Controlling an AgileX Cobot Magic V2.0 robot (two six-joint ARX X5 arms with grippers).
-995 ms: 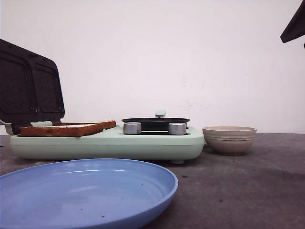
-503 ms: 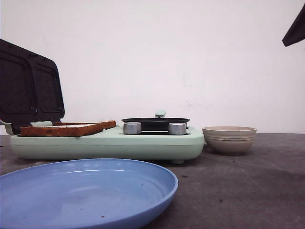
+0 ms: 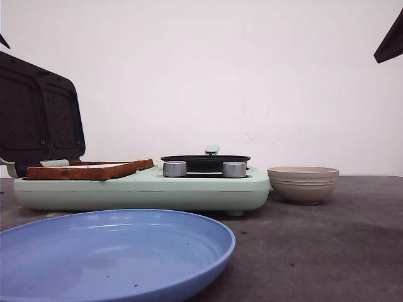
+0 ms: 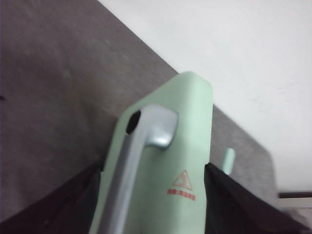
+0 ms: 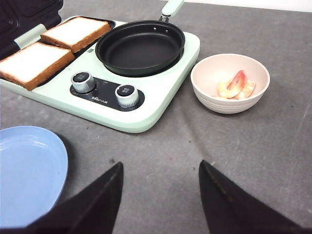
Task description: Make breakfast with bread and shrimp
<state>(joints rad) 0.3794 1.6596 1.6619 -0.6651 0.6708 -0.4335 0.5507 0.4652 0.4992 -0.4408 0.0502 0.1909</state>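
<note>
Beyond right fingers [image 5: 161,195], shrimp [image 5: 236,87] in bowl [image 5: 214,97]

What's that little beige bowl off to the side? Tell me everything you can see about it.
The beige bowl is small and round, with faint horizontal ridges around its outer wall and a matte, slightly speckled look. It stands upright on the grey table, just off the knob end of the mint-green cooker, close to it but apart. Inside lie a few shrimp, pale with a pink-red one on top. In the front view only its side shows; the contents are hidden. No gripper touches it.
</note>
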